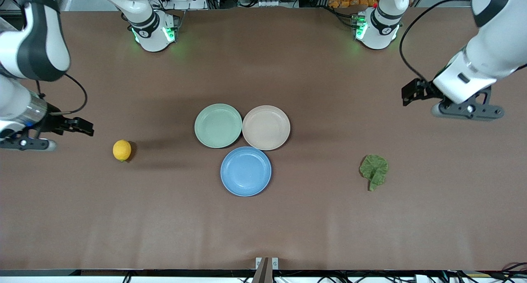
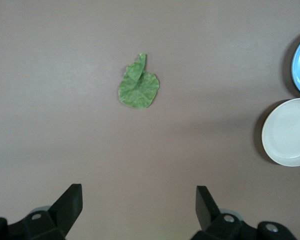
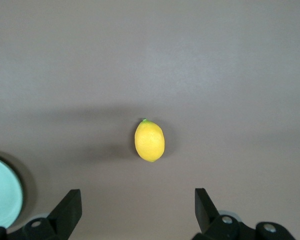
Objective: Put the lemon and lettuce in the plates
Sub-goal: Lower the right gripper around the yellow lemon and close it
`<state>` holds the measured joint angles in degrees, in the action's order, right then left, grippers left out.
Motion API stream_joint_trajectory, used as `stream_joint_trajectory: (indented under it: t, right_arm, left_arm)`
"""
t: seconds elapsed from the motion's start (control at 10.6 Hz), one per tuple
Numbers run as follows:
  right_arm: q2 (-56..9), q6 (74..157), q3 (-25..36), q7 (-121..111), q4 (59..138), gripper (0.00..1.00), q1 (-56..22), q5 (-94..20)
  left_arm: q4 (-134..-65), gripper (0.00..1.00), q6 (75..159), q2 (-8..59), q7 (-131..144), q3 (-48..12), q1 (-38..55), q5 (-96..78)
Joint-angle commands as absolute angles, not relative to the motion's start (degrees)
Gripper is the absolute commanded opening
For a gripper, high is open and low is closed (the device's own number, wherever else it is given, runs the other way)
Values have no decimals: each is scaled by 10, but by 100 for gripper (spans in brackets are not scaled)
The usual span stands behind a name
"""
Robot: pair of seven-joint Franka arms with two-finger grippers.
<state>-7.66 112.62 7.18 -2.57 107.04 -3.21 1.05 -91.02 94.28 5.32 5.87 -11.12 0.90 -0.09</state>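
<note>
The left gripper [image 2: 139,205] has its fingers spread wide with nothing between them. It hangs over bare table toward the left arm's end, and the lettuce [image 1: 374,170] lies flat on the table, untouched. The right gripper [image 3: 138,206] is just as wide open and just as empty, over the table at the right arm's end, with the lemon [image 1: 122,150] resting on the table near it.

Both arms reach out from their bases and bend down at the wrist, so the black fingers point at the table.

The lemon is a smooth yellow oval with a small green tip. The lettuce is a crinkled dark green leaf with a short stem. Three round, shallow, matte plates sit touching in a cluster mid-table: the blue plate [image 1: 246,171] nearest the front camera, the beige plate [image 1: 266,127] and the mint-green plate [image 1: 218,125] side by side farther back. All three are empty. The table [image 1: 263,225] has a plain brown covering.
</note>
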Motion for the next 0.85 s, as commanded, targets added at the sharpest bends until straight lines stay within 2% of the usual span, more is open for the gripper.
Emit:
stream_joint_trajectory:
  t: [0.0,0.56,0.75]
  right_arm:
    - [-113,1167,62,-60,1087,100,-17,8]
    - [-187,1336,62,-89,1158,100,-13,8]
    - [-209,1426,62,-91,1202,100,-12,8]
  left_arm:
    - [-953,100,991,53,62,-111,3,-13]
    - [-960,100,1069,121,62,-109,-11,-7]
    - [-959,100,1088,143,62,-106,-11,-6]
